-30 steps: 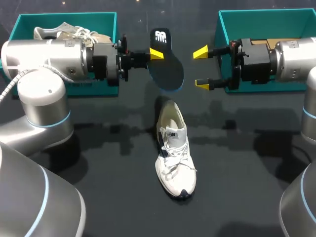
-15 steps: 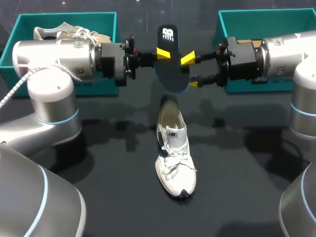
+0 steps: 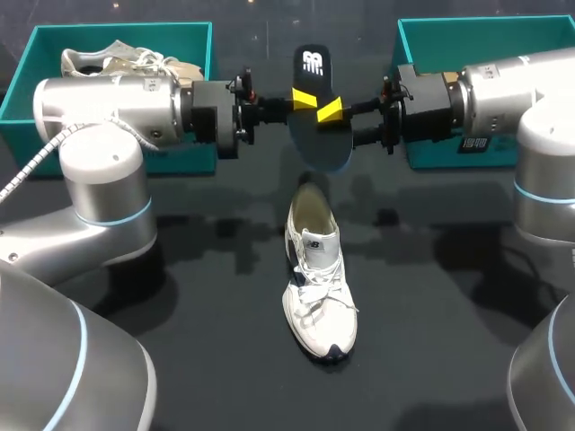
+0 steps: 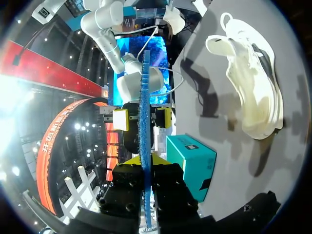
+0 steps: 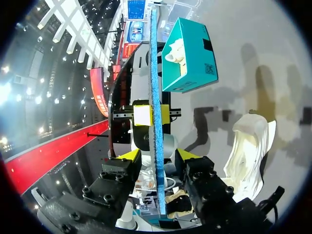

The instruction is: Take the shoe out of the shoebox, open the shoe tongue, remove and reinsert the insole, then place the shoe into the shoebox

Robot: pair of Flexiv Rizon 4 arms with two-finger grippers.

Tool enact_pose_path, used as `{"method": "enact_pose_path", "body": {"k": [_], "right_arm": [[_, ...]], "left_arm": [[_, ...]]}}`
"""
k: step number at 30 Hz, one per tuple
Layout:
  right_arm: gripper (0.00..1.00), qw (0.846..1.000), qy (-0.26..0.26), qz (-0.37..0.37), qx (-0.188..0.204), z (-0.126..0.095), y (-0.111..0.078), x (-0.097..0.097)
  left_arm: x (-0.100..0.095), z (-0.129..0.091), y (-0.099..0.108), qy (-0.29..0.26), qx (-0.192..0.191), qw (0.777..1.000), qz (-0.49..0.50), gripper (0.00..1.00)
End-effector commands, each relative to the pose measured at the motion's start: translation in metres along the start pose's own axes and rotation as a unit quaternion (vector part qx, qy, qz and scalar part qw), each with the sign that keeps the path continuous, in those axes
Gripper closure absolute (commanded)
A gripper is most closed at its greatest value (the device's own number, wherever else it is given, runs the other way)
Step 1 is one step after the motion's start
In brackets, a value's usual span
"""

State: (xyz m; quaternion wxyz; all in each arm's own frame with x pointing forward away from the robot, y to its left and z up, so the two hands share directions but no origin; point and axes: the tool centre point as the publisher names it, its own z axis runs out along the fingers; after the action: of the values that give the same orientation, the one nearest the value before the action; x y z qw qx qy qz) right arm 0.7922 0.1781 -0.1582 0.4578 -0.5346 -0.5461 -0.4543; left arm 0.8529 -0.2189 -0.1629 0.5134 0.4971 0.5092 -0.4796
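Note:
A dark insole (image 3: 316,135) with a blue underside hangs in the air above the middle of the table. My left gripper (image 3: 305,97) is shut on one edge of it. My right gripper (image 3: 331,111) straddles the opposite edge. In the right wrist view the insole (image 5: 155,73) stands edge-on between that gripper's (image 5: 158,155) fingers, with a gap on each side, so it is open. In the left wrist view the insole (image 4: 144,97) is pinched in my left gripper (image 4: 145,160). The white shoe (image 3: 319,278) lies on the table below, toe toward the front.
A teal shoebox (image 3: 45,40) at the back left holds a second pale shoe (image 3: 126,61). Another teal shoebox (image 3: 422,36) stands at the back right, behind my right arm. Dark bare table surrounds the white shoe.
My right gripper has moved left up to the insole and its fingers have narrowed around it. My left gripper has carried the insole slightly to the right.

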Motion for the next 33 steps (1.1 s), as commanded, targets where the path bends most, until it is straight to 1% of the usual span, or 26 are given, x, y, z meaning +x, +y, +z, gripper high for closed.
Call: {"method": "enact_pose_path", "body": {"k": [1,3,9,10,11,12,13,20,21,22,25,28,30,33], "right_arm": [[0.6,1.0,0.0,0.0,0.003,0.005,0.004,0.0],[0.61,1.0,0.001,0.0,0.003,0.006,0.005,0.0],[0.75,1.0,0.003,-0.001,0.002,0.006,0.006,-0.001],[0.78,1.0,0.004,-0.001,0.002,0.006,0.006,-0.001],[0.84,1.0,0.004,0.0,0.001,0.005,0.006,-0.001],[0.98,1.0,0.004,0.0,0.001,0.005,0.006,-0.001],[1.0,1.0,0.005,0.0,0.001,0.005,0.007,-0.001],[1.0,1.0,0.01,-0.005,-0.001,0.004,0.008,-0.002],[1.0,1.0,0.011,-0.006,-0.001,0.004,0.009,-0.002],[1.0,1.0,0.012,-0.007,-0.001,0.003,0.009,-0.002],[1.0,1.0,0.016,-0.013,-0.006,-0.002,0.009,-0.004],[1.0,1.0,0.019,-0.021,-0.011,-0.008,0.008,-0.005],[1.0,0.999,0.018,-0.026,-0.013,-0.011,0.009,-0.005],[1.0,0.999,0.017,-0.04,-0.018,-0.016,0.01,-0.006]], "left_arm": [[0.001,0.004,0.0,-0.003,-0.001,1.0,0.002,1.0],[0.001,0.005,0.0,-0.004,0.0,1.0,0.003,1.0],[0.0,0.007,0.0,-0.007,0.003,1.0,0.006,1.0],[0.0,0.007,-0.001,-0.007,0.003,1.0,0.007,1.0],[0.0,0.007,-0.001,-0.007,0.004,1.0,0.007,1.0],[0.0,0.007,-0.001,-0.007,0.004,1.0,0.007,1.0],[0.0,0.007,-0.001,-0.007,0.004,1.0,0.007,1.0],[0.001,0.007,-0.003,-0.006,0.008,1.0,0.005,1.0],[0.001,0.006,-0.003,-0.006,0.009,1.0,-0.001,0.54],[0.0,0.005,-0.003,-0.005,0.01,1.0,-0.004,0.0],[-0.004,-0.005,-0.007,0.0,0.009,1.0,-0.019,0.0],[-0.004,-0.022,-0.01,0.008,0.007,0.999,-0.05,0.0],[-0.003,-0.032,-0.013,0.023,0.004,0.996,-0.084,0.0],[0.0,-0.045,-0.02,0.063,-0.002,0.989,-0.13,0.0]]}}
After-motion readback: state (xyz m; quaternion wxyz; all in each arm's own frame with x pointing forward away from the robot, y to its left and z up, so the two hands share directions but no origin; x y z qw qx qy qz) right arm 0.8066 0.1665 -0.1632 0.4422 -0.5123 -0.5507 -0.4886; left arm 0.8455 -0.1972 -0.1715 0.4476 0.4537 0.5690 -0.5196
